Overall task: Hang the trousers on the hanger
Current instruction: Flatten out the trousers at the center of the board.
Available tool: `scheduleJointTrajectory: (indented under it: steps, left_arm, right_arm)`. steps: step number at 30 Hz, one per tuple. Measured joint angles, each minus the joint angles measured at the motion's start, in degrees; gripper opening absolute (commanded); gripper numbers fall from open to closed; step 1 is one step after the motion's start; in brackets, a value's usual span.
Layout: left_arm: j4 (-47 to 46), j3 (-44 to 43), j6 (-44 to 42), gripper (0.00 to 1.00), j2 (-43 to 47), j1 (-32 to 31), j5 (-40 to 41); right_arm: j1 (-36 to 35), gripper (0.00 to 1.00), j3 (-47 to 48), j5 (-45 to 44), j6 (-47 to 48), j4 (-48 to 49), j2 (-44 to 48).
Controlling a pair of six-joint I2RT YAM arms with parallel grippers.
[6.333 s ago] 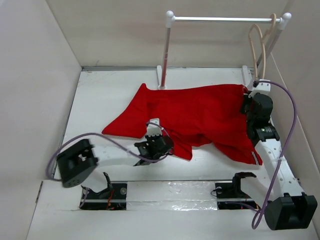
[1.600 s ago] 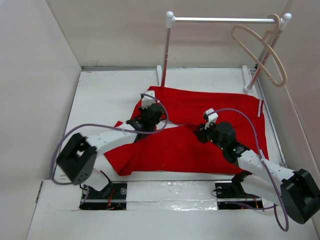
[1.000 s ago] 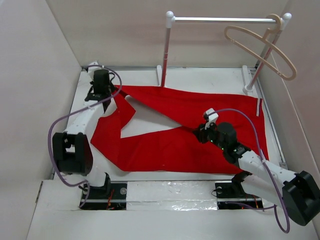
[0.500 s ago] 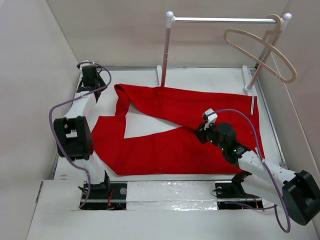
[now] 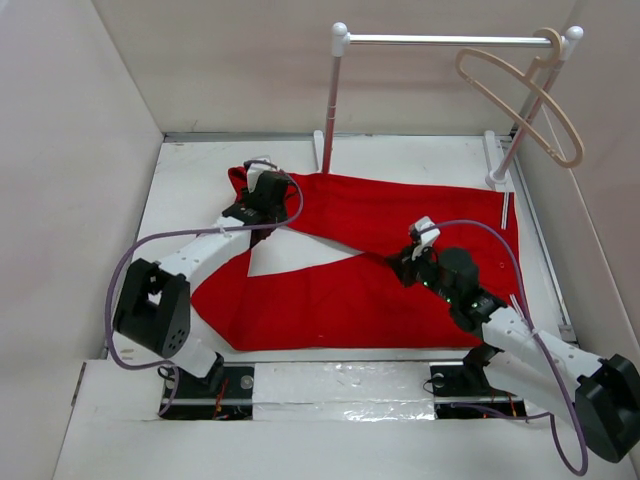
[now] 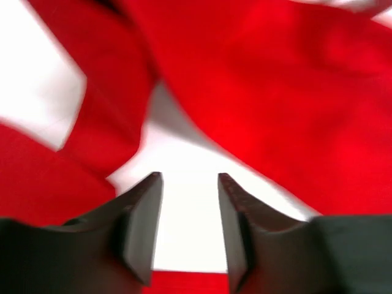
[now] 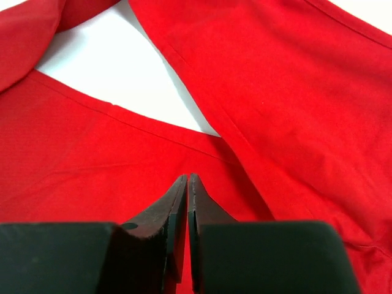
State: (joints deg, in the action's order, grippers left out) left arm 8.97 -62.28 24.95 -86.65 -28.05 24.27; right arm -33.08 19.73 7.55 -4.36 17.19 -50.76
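The red trousers (image 5: 400, 250) are lying spread flat on the table (image 5: 190, 170), just in front of the rail stand (image 5: 335, 100). The hanger (image 5: 520, 95) is hanging from the rail stand's right end. The left gripper (image 6: 190, 180) is pointing at the trousers near the stand's left post, fingers a little apart, holding nothing. The right gripper (image 7: 187, 179) is squeezing its fingers tight together where the legs meet.

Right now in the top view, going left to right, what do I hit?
left gripper → rail's left post → right gripper → hanger. The trousers span most of the width, so they are left out.
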Motion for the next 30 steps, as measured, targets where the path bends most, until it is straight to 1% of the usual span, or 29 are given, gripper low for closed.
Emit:
scheduleJointTrajectory:
  steps: [1,2,4,5,7,10,12,13,14,15,18,20,21,23,27,29,30]
  left_arm:
    - [0.87,0.7,0.87,0.42,-0.66,0.15,1.03]
    - [1.66,0.9,1.49,0.44,-1.73,0.2,2.21]
    - [1.77,0.9,2.16,0.44,-4.37,0.46,5.05]
    - [1.84,0.9,2.43,0.44,-5.77,0.52,6.47]
    - [2.05,0.74,2.78,0.44,-8.48,0.52,9.16]
    - [2.29,0.17,3.02,0.43,-11.85,0.52,13.4]
    - [2.25,-0.94,2.91,0.37,-13.94,0.83,15.89]
    - [2.4,-1.86,2.73,0.31,-15.06,1.05,16.76]
    - [2.47,-2.97,2.47,0.13,-16.37,1.46,17.49]
    - [2.38,-4.13,2.43,0.01,-17.66,2.03,18.16]
    - [3.65,-7.72,1.18,0.0,-20.59,3.54,19.96]
    - [4.42,-9.11,0.07,0.0,-20.61,4.28,20.02]
    - [4.48,-9.57,-0.85,0.0,-19.98,4.39,19.71]
    - [4.33,-9.9,-2.95,0.0,-17.2,4.39,16.28]
    - [5.05,-11.21,-5.99,0.0,-7.98,5.42,6.01]
    - [4.81,-12.24,-6.64,0.0,-3.78,7.65,0.87]
    - [4.39,-12.46,-6.86,0.0,-1.51,9.79,-2.58]
  right_arm:
    - [0.0,0.14,0.0,0.0,0.0,0.0,0.07]
    - [0.0,0.2,0.0,0.02,0.0,-0.02,0.07]
    - [0.0,0.24,0.0,0.39,0.0,-0.09,-0.02]
    - [0.0,0.29,0.0,0.63,0.04,-0.09,-0.04]
    - [0.0,0.31,0.0,1.05,0.04,-0.11,-0.07]
    - [-0.13,0.33,0.0,1.42,0.09,-0.11,-0.26]
    - [-0.39,0.33,0.0,1.57,0.09,-0.24,-0.31]
    - [-0.42,0.33,0.0,1.62,0.09,-0.22,-0.31]
    - [-0.44,0.33,0.0,1.64,0.11,-0.22,-0.31]
    - [-0.44,0.33,0.0,1.64,0.09,-0.22,-0.33]
    - [-0.44,0.33,0.0,1.62,0.11,-0.22,-0.35]
    - [-0.44,0.33,0.0,1.57,0.11,-0.22,-0.42]
    - [-0.44,0.33,0.0,1.57,0.11,-0.2,-0.59]
    - [-0.44,0.33,0.0,1.57,0.11,-0.35,-0.83]
    - [-0.44,0.33,0.0,1.44,0.11,-0.44,-1.01]
    - [-0.44,0.33,0.0,1.46,0.11,-0.48,-1.03]
    - [-0.44,0.33,0.0,1.46,0.11,-0.5,-1.03]
